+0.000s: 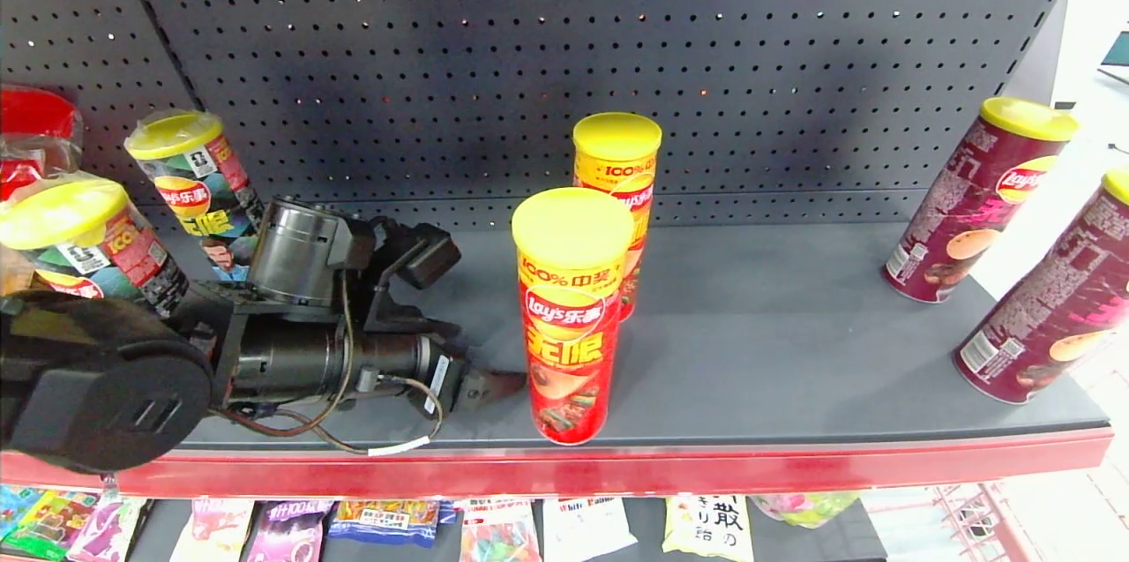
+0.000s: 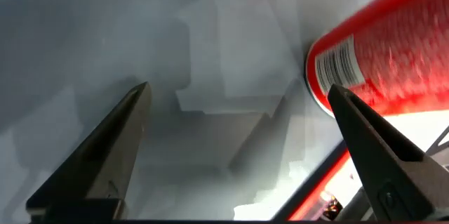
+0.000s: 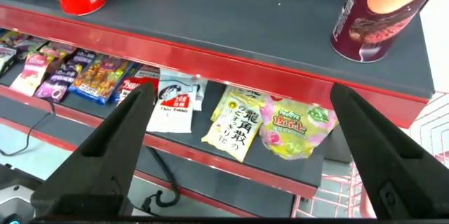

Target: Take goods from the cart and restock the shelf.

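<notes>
A dark grey shelf (image 1: 750, 341) with a glossy red front edge (image 1: 706, 465) runs across the scene, backed by a dark perforated panel (image 1: 529, 33) with light showing through some of its holes. Near the middle stand two red chip cans with yellow lids, one behind the other: the near red can (image 1: 569, 324) sits close to the front edge and the far red can (image 1: 617, 165) close to the panel. On the right are two maroon cans (image 1: 975, 200) with yellow lids. On the left are two cans with clear wrapping (image 1: 198, 178), also yellow-lidded. The left gripper (image 2: 238, 90) lies low over the shelf board, left of the near red can, its fingers spread wide and holding nothing; the can's base is just beside one finger. The right gripper (image 3: 240, 89) hangs in front of the shelf, also wide apart and empty, facing the red edge. Below it, a lower shelf (image 3: 302, 175) carries a row of snack packets (image 1: 494, 531). Past the shelf's right end the room is bright white, and a red wire frame (image 1: 970, 513) shows low at the near right.
</notes>
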Controlling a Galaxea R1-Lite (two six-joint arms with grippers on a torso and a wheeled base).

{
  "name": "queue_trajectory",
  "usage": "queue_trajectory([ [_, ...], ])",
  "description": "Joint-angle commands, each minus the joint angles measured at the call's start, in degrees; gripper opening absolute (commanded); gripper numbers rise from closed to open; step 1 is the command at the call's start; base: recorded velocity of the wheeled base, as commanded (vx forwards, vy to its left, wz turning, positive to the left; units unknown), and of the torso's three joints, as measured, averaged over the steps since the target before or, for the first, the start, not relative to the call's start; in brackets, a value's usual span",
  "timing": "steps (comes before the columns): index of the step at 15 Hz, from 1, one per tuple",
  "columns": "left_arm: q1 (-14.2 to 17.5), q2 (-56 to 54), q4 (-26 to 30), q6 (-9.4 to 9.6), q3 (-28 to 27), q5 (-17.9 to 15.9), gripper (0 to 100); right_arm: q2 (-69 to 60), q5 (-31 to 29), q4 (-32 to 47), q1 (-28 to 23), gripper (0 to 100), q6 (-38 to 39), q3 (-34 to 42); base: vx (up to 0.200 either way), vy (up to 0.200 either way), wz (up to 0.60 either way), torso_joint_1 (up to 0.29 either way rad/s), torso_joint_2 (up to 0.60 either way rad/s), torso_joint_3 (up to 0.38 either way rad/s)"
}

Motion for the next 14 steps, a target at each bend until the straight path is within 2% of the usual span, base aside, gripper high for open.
queue_trajectory([
  [1, -0.18, 0.49, -0.03, -0.01, -0.31, -0.03, 100, 0.27, 0.01, -0.01, 0.03, 100, 0.02, -0.01, 0.000, 0.000, 0.00, 0.000, 0.00, 0.000],
  [10, -2.47, 0.40, -0.03, -0.01, 0.04, 0.06, 100, 0.36, 0.01, -0.01, 0.03, 100, 0.02, 0.17, 0.000, 0.000, 0.00, 0.000, 0.00, 0.000],
  [14, -2.47, 0.40, -0.03, -0.09, 0.39, 0.14, 100, 0.36, 0.01, -0.01, 0.03, 100, 0.02, 0.17, 0.000, 0.000, 0.00, 0.000, 0.00, 0.000],
])
